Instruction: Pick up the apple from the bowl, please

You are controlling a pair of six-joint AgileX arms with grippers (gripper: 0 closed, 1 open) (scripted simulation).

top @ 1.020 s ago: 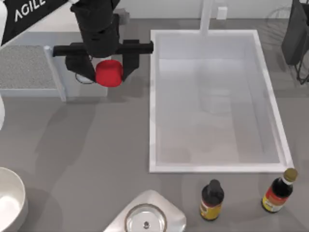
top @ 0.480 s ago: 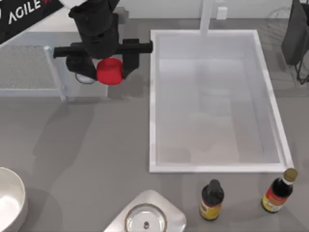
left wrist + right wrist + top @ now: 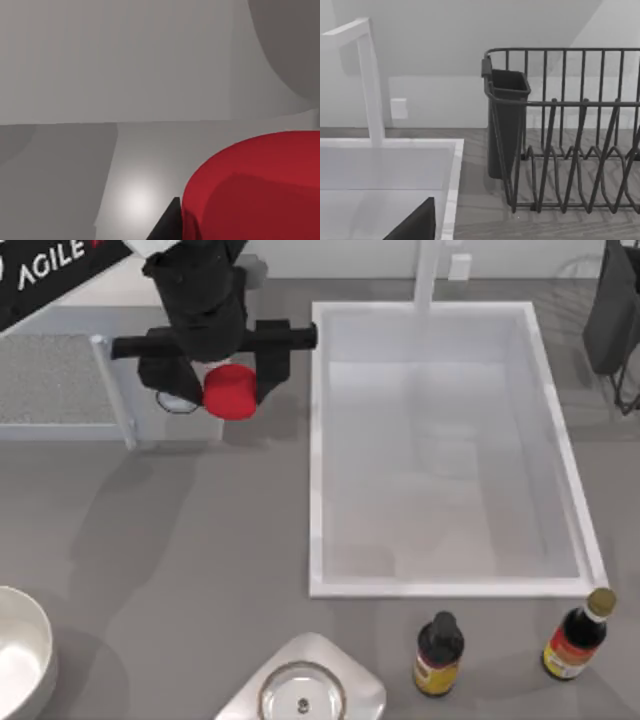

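Left pincer [image 3: 213,383] raised at table's back left, clamped on load.

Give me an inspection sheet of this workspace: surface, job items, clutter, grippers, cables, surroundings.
Surface: grey counter with a white sink set into its right half.
Job's things: apple held above the counter at far left, out of the bowl, which sits at the near left edge.
Clutter: two dark sauce bottles near the front right; a round metal-rimmed piece on a pale base at front centre.
Grippers: left gripper shut on the apple; right arm parked by the dish rack.
Cables: nothing seen.
Surroundings: white faucet, wall behind.
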